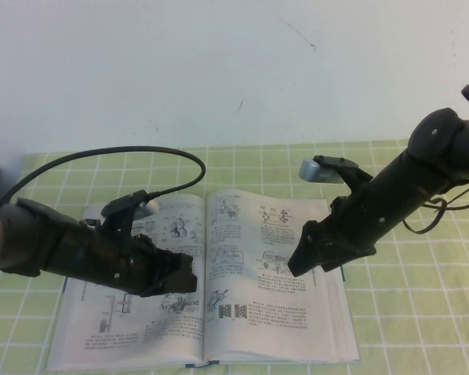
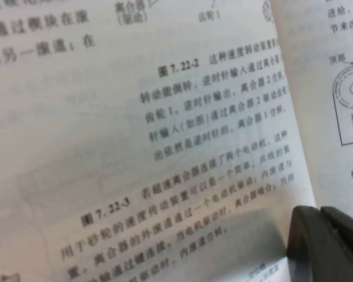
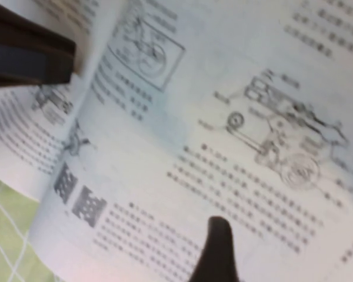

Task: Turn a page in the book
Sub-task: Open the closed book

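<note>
The book (image 3: 182, 135) lies open and fills most of the view; the page (image 3: 241, 147) carries black machine drawings above dense blocks of small text; one dark fingertip (image 3: 217, 249) of the right gripper (image 3: 220, 235) hangs over that text, its partner unseen; another dark gripper (image 3: 29, 53) sits over the opposite leaf; green checked cloth (image 3: 9, 235) shows past the book's edge.

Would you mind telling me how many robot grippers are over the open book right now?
2. The left gripper hovers over the book's left-hand page; the right gripper, jaws open, sits over the right-hand page.
</note>
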You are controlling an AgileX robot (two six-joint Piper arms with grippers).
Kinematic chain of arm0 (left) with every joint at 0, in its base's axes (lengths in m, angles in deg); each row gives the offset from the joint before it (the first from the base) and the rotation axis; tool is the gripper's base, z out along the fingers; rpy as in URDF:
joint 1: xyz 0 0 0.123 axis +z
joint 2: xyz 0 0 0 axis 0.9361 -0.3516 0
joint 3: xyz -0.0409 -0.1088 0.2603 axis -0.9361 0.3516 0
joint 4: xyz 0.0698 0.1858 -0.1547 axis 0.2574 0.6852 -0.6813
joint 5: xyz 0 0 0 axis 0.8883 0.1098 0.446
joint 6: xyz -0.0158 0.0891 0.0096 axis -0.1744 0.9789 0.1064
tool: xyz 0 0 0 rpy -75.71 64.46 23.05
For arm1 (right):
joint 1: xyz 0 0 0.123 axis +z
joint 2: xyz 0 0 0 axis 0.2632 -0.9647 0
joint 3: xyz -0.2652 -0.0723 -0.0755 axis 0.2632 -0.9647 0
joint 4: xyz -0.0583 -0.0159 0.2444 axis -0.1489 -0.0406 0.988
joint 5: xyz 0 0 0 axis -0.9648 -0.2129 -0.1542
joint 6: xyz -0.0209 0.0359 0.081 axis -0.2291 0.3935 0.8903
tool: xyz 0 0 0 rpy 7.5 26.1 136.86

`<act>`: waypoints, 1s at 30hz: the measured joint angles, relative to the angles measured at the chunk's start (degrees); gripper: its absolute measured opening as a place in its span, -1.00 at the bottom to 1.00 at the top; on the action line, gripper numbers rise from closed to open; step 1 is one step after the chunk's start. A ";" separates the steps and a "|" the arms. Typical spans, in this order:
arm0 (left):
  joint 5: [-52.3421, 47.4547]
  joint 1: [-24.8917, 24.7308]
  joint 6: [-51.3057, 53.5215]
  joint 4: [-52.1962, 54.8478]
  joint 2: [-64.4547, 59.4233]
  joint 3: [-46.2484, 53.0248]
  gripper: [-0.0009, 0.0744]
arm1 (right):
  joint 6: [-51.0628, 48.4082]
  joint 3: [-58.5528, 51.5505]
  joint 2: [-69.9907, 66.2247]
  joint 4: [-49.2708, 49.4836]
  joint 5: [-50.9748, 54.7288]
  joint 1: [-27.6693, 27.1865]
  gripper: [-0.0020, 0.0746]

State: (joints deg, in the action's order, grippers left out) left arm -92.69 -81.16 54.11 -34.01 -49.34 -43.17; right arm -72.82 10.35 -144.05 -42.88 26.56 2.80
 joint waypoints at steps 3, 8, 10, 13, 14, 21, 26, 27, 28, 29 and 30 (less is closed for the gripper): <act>0.00 0.00 0.00 0.00 0.00 0.00 -0.99 | 3.22 0.00 0.19 -2.58 1.28 0.00 0.51; -0.05 0.00 0.00 0.00 0.00 0.00 -0.99 | 5.74 0.00 -1.59 -3.22 1.85 0.00 0.51; -0.05 0.00 0.05 -0.13 0.00 0.00 -0.99 | 6.15 0.00 -1.95 -2.19 2.08 -0.09 0.51; -0.05 0.00 0.15 -0.33 0.00 0.00 -0.99 | 6.16 0.11 -2.54 -0.64 2.35 -0.43 0.51; -0.05 0.00 0.14 -0.48 0.00 0.00 -0.99 | 5.81 0.11 -2.82 0.37 2.49 -0.55 0.51; -0.05 0.00 0.14 -0.86 0.00 0.00 -0.99 | -2.24 0.47 -6.76 15.19 4.01 -0.33 0.51; -0.05 0.00 0.38 -0.86 0.00 0.00 -0.99 | -13.79 0.47 -8.96 25.23 4.12 0.71 0.51; -0.05 0.00 0.38 -0.86 0.00 0.00 -0.99 | -15.97 0.47 -9.23 26.71 4.01 1.00 0.51; -0.16 0.00 0.38 -0.86 0.00 0.00 -0.99 | -18.62 0.47 -9.47 28.60 3.78 1.23 0.51; -0.14 0.00 0.38 -0.86 0.00 0.00 -0.99 | -21.25 0.47 -9.78 30.89 3.49 1.65 0.51; -0.14 0.00 0.38 -0.86 0.00 0.00 -0.99 | -23.74 0.35 -10.04 33.40 3.49 1.76 0.51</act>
State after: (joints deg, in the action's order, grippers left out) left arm -92.84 -81.16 54.49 -34.88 -49.34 -43.17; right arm -96.56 10.70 -154.09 -9.47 30.05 4.56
